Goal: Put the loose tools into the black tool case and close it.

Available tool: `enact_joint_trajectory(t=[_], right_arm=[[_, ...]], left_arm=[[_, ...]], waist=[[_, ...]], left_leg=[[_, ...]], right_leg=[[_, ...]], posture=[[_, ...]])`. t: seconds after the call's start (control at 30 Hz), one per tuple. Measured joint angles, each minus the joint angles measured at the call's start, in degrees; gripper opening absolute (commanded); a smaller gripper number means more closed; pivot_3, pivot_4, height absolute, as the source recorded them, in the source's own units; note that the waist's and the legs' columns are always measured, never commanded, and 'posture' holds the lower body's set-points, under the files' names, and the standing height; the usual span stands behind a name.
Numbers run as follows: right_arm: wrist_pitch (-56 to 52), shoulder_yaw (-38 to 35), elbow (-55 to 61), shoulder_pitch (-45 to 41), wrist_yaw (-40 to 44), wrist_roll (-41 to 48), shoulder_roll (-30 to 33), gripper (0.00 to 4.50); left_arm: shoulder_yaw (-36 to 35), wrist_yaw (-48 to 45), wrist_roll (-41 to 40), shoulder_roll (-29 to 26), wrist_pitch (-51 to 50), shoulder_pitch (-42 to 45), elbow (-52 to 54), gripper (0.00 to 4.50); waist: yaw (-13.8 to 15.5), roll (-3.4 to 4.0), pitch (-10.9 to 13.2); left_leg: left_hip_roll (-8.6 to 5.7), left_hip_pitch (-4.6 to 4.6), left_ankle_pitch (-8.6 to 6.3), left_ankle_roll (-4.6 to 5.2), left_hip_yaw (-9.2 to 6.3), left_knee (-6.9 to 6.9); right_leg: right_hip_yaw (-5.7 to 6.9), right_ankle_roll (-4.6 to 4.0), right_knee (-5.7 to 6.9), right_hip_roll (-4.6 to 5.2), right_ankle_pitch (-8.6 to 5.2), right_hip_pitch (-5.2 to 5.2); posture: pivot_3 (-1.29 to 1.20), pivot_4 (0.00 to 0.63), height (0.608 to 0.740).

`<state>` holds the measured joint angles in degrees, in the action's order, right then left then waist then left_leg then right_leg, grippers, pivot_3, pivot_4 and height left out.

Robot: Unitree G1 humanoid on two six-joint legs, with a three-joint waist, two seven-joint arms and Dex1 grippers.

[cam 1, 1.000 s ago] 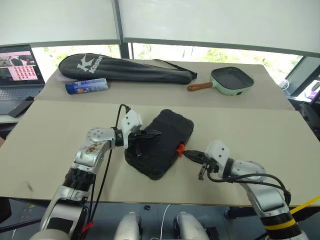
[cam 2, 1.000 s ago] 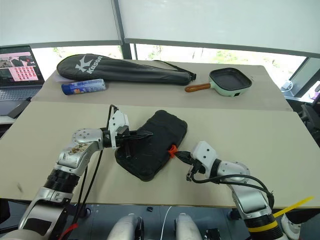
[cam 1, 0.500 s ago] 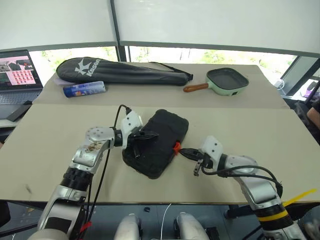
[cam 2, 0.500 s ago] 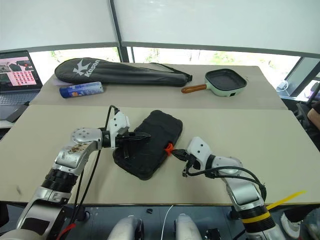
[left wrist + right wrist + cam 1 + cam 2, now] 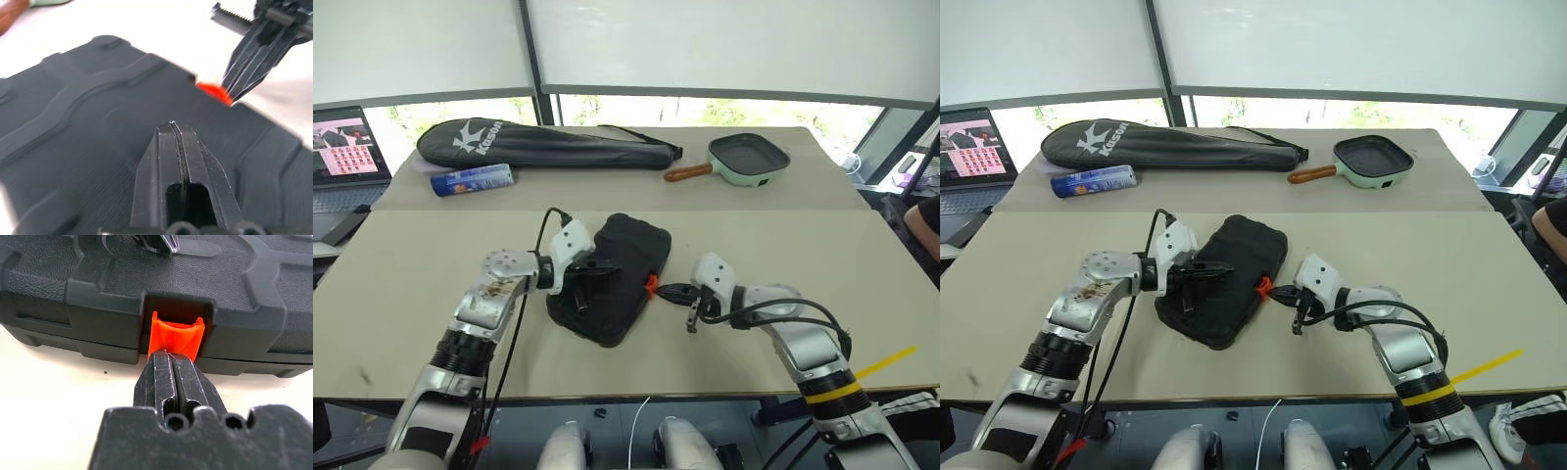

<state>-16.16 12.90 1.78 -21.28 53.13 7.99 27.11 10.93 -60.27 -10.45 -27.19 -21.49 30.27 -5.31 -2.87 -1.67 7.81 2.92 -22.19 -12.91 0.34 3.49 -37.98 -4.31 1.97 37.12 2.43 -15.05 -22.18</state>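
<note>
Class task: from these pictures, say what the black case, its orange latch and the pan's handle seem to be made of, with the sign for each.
Case: likely moulded plastic, matt with a fine grain and raised ribs.
Latch: smooth, slightly glossy orange plastic, apparently one moulded piece.
Pan handle: probably wood, going by its warm brown colour; too small for grain to show.

Looks like an office or lab: plain beige tables (image 5: 391, 294), open laptop (image 5: 347, 147), big blind-covered windows (image 5: 724, 44) behind.

racket bag (image 5: 543, 145) — spray can (image 5: 472, 179) | frying pan (image 5: 746, 159) — laptop (image 5: 348, 147)
</note>
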Motion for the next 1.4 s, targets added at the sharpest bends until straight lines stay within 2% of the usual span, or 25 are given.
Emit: enact_joint_trajectory(t=[0.43,1.17,1.27,1.33,1.37,1.4], right_arm=[[-3.6,4.2,-7.7,-6.9,3.1,-2.8,-1.2,0.06],[-4.0,4.1,-10.0,-8.7,4.0,-4.3,-3.7,0.06],[-4.0,3.0,-6.4,-7.1,5.7,-3.1,-0.4,0.0],[-3.7,0.7,-3.6,-5.7,6.7,-1.4,1.5,0.0],[-3.6,-0.5,-2.7,-5.0,6.9,-0.4,2.4,0.29],[-3.5,-1.5,-2.1,-4.2,6.9,0.1,3.4,0.59]], left_arm=[[-0.1,0.0,0.0,-0.2,-0.1,-0.7,0.2,0.0],[-1.7,1.0,-0.9,-0.5,2.5,-3.5,2.3,0.0],[-4.4,1.1,-3.2,0.5,7.2,-6.4,2.6,0.68],[-6.2,0.7,-5.1,0.5,9.8,-8.5,3.6,1.35],[-7.2,0.6,-5.8,0.4,10.8,-9.4,4.0,1.81],[-8.2,0.5,-6.7,0.1,11.5,-10.5,4.5,2.06]], waist=[[-0.2,0.14,-0.1],[-0.4,0.19,0.0],[-0.3,0.22,0.0],[-0.3,0.23,0.0],[-0.3,0.22,0.0],[-0.3,0.22,0.0]], left_leg=[[-0.03,0.11,0.0,0.0,-0.06,0.13],[-0.04,-0.18,-0.01,-0.01,-0.07,0.23],[-0.05,-0.42,-0.01,-0.01,-0.1,0.27],[-0.05,-0.62,-0.05,-0.05,-0.15,0.28],[-0.06,-0.72,-0.05,-0.04,-0.18,0.28],[-0.06,-0.75,-0.05,-0.04,-0.18,0.28]], right_leg=[[-0.04,-0.06,0.0,-0.05,-0.02,-0.02],[-0.11,-0.15,-0.04,-0.03,0.02,-0.33],[-0.17,-0.31,-0.05,0.0,0.11,-0.57],[-0.27,-0.35,-0.05,0.01,0.13,-0.82],[-0.29,-0.34,-0.04,0.0,0.13,-0.9],[-0.3,-0.34,-0.05,0.0,0.13,-0.94]], posture=[[0.0,0.15,0.74],[0.0,0.15,0.74],[0.0,0.15,0.74],[0.0,0.15,0.74],[0.0,0.15,0.74],[0.0,0.15,0.74]])
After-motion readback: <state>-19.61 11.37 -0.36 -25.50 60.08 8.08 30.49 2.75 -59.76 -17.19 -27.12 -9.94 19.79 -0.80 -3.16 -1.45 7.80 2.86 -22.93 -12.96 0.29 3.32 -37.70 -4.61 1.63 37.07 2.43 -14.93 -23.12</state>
